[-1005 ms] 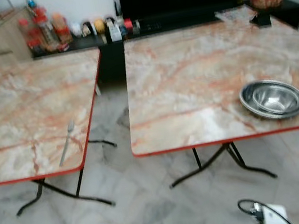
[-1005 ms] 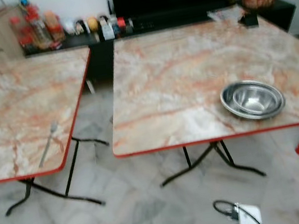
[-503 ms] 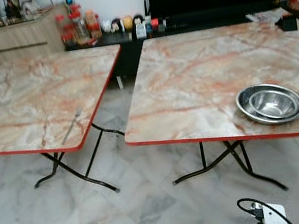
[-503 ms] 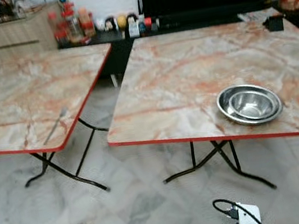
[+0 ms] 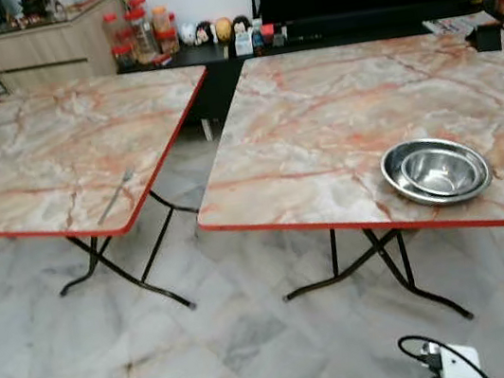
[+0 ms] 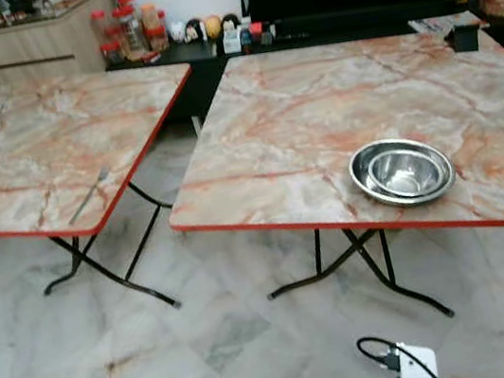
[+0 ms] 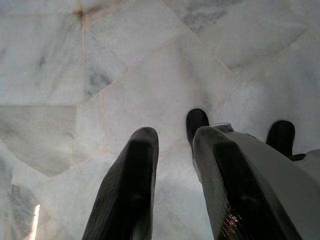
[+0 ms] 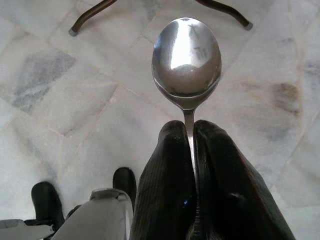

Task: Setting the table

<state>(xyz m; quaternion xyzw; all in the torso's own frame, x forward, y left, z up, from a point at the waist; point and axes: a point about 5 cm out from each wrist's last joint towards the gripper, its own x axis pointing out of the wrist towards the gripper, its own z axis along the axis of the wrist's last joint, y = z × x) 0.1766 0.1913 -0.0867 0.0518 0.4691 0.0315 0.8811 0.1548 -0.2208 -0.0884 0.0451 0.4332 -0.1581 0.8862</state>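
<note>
Here the right gripper, hanging low over the floor, pinches the handle of a shiny steel spoon whose long axis runs straight out beyond its fingertips, while the round steel bowl sits well ahead and above it on the marble-patterned, red-edged right table, nearer this arm than the empty, slightly parted left gripper.

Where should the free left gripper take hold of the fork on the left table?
Probably by the handle end of the fork, which lies flat near the left table's red front edge with tines pointing away. Come from above at that near edge with the left gripper; the right gripper holds the spoon.
</note>
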